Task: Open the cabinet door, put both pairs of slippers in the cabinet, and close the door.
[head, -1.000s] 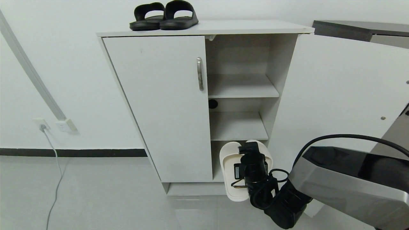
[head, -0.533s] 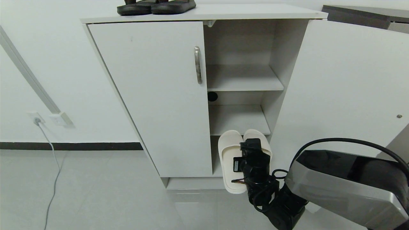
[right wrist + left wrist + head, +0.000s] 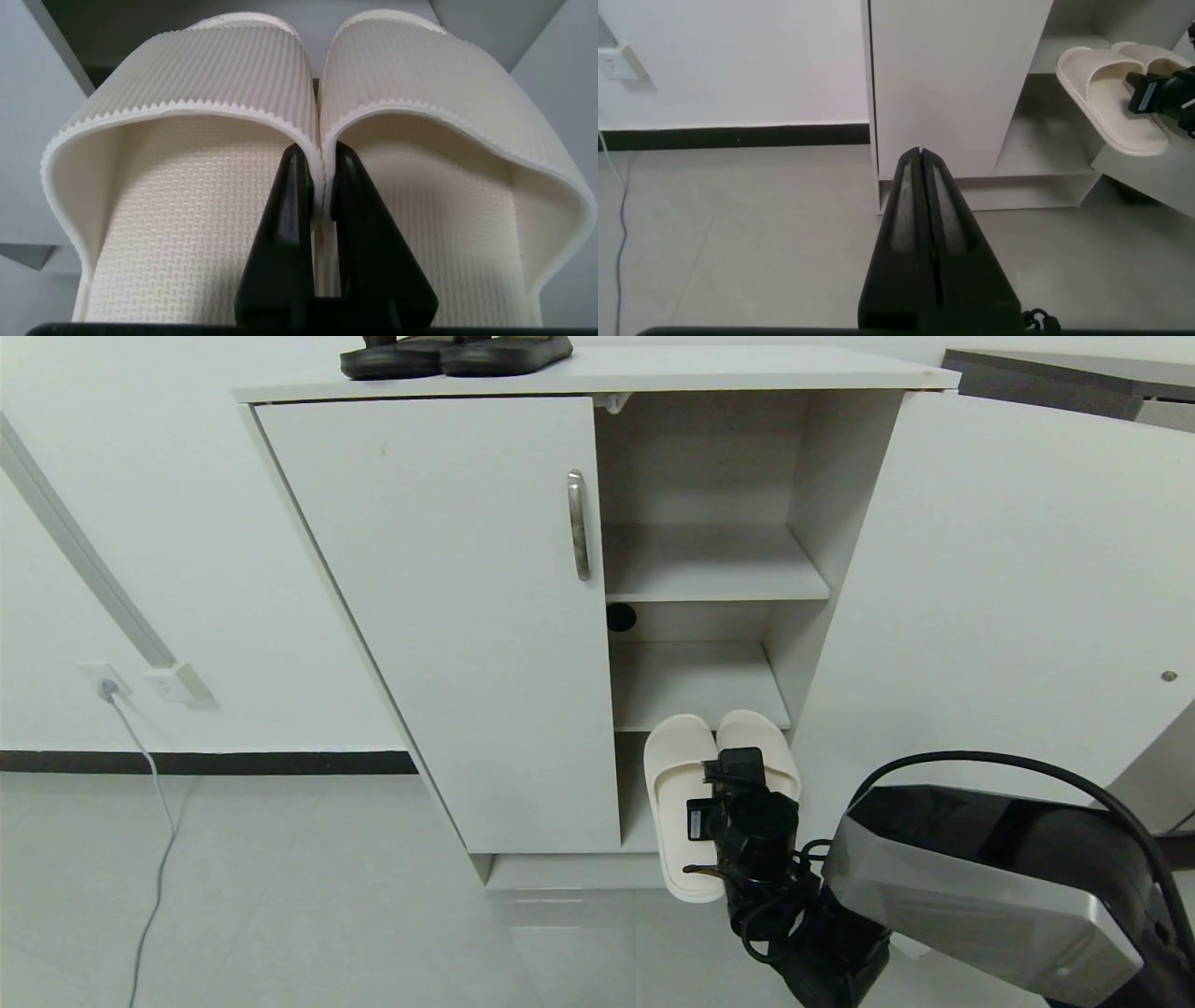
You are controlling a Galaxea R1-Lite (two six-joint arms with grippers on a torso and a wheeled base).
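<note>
While the right gripper (image 3: 730, 767) is clamping the pair of cream-white ribbed foam slippers (image 3: 684, 803) side by side, the head view is showing them hanging at the mouth of the tall white two-door wooden cabinet (image 3: 448, 616). They are level with its lowest compartment (image 3: 633, 803) and just under its middle shelf. Their toes are pointing into that opening and their heels are sticking out in front of the cabinet, so the long axis is running straight inward. By my judgement, the coming move is turning on a forward push along that line, with the toes passing between the edge of the closed left door and the swung-out right door (image 3: 1008, 597). The pair of black rubber slide slippers (image 3: 457, 353) is sitting on the cabinet's top, above the closed door.

From the left wrist, the left gripper (image 3: 920, 159) is pressing its fingers together on nothing and hanging low in front of the cabinet's closed door. It is well apart from the white pair at the open side, so the right arm is plainly the nearer one.

From the right wrist, the black fingers (image 3: 291, 196) are pinching the touching inner side walls of both slippers just behind the straps. The cabinet's shadowed lowest compartment is lying directly beyond the toes.
</note>
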